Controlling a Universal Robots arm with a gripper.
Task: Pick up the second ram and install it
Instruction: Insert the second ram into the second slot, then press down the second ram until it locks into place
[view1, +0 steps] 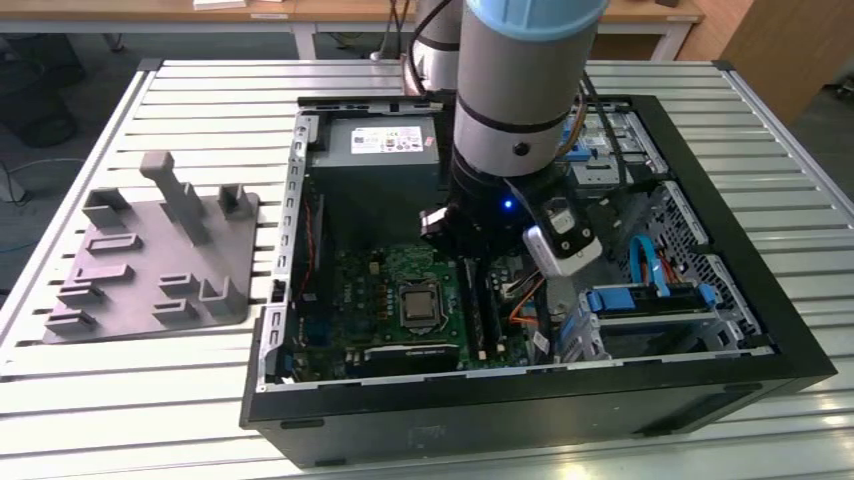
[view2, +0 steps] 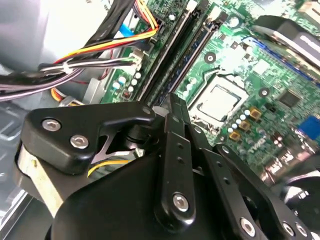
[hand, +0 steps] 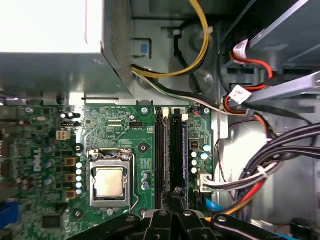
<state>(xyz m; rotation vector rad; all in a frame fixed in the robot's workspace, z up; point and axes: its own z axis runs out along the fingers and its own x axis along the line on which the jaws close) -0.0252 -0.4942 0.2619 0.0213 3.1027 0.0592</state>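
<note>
Outside, the open computer case (view1: 747, 330) rests on a slatted table (view1: 200, 90).

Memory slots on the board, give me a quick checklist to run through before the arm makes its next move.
1. Computer case open on top: ok.
2. Gripper above the memory slots, beside the processor socket: ok.
3. Cables off to the side of the slots: ok.
4. Memory stick in the gripper: cannot tell.
5. Slot latches open: cannot tell.
</note>
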